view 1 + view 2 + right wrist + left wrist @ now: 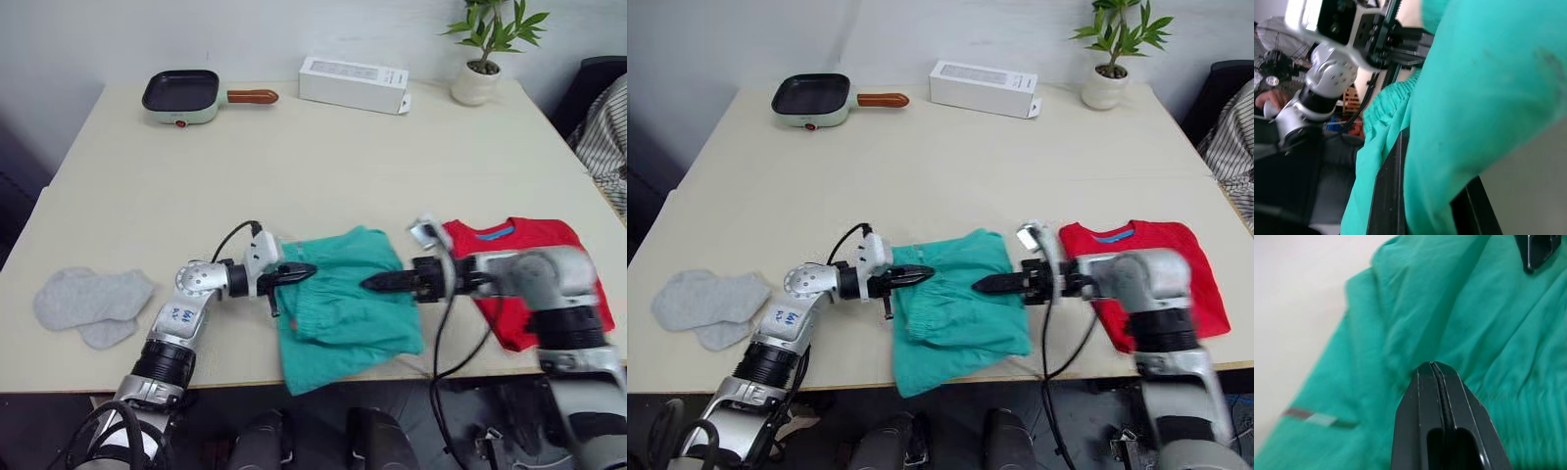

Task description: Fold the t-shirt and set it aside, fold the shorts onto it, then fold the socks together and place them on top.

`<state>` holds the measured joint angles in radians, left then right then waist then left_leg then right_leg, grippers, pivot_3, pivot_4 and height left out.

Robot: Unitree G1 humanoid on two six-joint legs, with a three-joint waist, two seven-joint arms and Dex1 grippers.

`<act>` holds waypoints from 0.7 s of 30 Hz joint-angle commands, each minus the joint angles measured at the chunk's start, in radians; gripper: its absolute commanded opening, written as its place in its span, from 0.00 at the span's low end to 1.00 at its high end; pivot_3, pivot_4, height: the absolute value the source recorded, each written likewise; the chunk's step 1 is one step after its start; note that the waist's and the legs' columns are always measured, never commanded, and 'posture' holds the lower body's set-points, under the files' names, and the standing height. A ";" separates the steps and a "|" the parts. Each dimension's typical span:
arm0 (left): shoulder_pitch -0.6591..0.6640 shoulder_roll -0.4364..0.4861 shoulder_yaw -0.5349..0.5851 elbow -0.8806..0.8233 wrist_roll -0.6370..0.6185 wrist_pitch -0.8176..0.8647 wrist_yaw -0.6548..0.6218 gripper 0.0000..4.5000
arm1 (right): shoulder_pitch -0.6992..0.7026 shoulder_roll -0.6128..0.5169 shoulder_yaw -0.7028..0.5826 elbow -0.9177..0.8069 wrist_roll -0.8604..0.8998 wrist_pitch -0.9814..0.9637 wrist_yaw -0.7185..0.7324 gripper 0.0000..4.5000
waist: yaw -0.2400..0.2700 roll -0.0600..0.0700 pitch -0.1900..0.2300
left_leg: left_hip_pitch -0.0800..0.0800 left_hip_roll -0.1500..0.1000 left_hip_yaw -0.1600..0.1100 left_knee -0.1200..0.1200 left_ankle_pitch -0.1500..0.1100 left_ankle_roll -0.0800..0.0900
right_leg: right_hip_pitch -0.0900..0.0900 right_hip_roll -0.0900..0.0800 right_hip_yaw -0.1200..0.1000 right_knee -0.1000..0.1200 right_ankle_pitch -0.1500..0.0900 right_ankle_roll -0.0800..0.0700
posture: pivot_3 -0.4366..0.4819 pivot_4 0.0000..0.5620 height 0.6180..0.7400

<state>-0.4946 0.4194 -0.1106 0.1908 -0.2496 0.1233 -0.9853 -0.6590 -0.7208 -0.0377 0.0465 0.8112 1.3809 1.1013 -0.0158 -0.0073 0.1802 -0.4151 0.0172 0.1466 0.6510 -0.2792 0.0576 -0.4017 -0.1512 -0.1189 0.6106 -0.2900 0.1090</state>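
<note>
Status: mid-task, on the shorts step.

Near edge, centre: shorts (345,305) lie bunched on the table (294,166), doubled over, near corner hanging off the table edge. Roughly folded, but they're beside the shirt, not on it.

Left gripper (306,271) is at the shorts' left edge, fingers pressed together; the left wrist view shows them closed with no cloth visibly between them, tips resting on or just over the fabric. Right gripper (370,284) comes in from the right; the right wrist view shows teal fabric caught between its fingers, so it's clamped on the shorts.

Near right: t-shirt (549,235) lies flat as a compact rectangle, collar on the far side, partly under the right arm. Looks folded and set aside, so I'd call step one done.

Near left: socks (90,301) overlap loosely, well apart from everything else. Untouched.

Left to do, by my read: move the shorts onto the shirt, then pair the socks and stack them on top.

Far side: frying pan (182,95), white box (353,84), potted plant (482,49); none in the way.
</note>
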 commanded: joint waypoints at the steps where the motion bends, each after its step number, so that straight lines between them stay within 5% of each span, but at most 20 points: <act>1: 0.019 0.059 0.056 -0.139 -0.124 0.103 -0.082 0.26 | 0.043 -0.205 -0.051 -0.099 0.048 -0.019 0.133 0.00 | 0.003 0.000 0.000 | -0.002 0.000 0.000 0.000 0.000 0.000 | -0.001 0.000 0.000 0.000 0.000 0.000 | 0.48 0.27 1.00; 5: 0.060 0.104 0.104 -0.260 -0.229 0.166 -0.131 0.55 | 0.139 -0.493 -0.064 -0.034 -0.044 -0.194 0.299 0.00 | 0.012 0.000 0.000 | -0.006 0.000 0.001 0.001 -0.001 0.001 | -0.005 0.002 -0.001 0.000 0.000 0.000 | 0.48 0.27 1.00; 11: 0.129 0.135 0.097 -0.318 -0.241 0.189 -0.153 0.97 | 0.115 -0.717 -0.015 0.220 -0.205 -0.420 0.455 0.00 | 0.011 0.000 0.000 | -0.006 0.000 0.004 0.005 0.000 0.003 | -0.005 0.002 -0.007 -0.001 0.001 0.002 | 0.48 0.27 1.00; 16: 0.135 0.125 0.100 -0.336 -0.248 0.194 -0.132 0.99 | 0.030 -0.738 0.116 0.456 -0.404 -0.631 0.512 0.00 | 0.011 0.001 0.000 | -0.006 0.001 0.005 0.007 -0.001 -0.003 | -0.005 0.001 -0.008 -0.003 0.001 0.001 | 0.48 0.27 1.00; 21: 0.147 0.135 0.115 -0.358 -0.259 0.200 -0.124 0.99 | -0.168 -0.643 0.234 0.772 -0.635 -0.848 0.462 0.00 | 0.010 0.004 0.002 | -0.007 0.001 0.007 0.006 -0.002 -0.005 | -0.008 0.000 -0.003 -0.001 0.002 0.001 | 0.48 0.27 1.00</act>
<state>-0.3486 0.5472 -0.0147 -0.1226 -0.4845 0.3271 -1.1129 -0.7824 -1.3654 0.1871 0.7267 0.2560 0.6186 1.5576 -0.0061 -0.0033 0.1820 -0.4219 0.0187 0.1547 0.6567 -0.2811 0.0518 -0.4110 -0.1502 -0.1229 0.6106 -0.2884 0.1096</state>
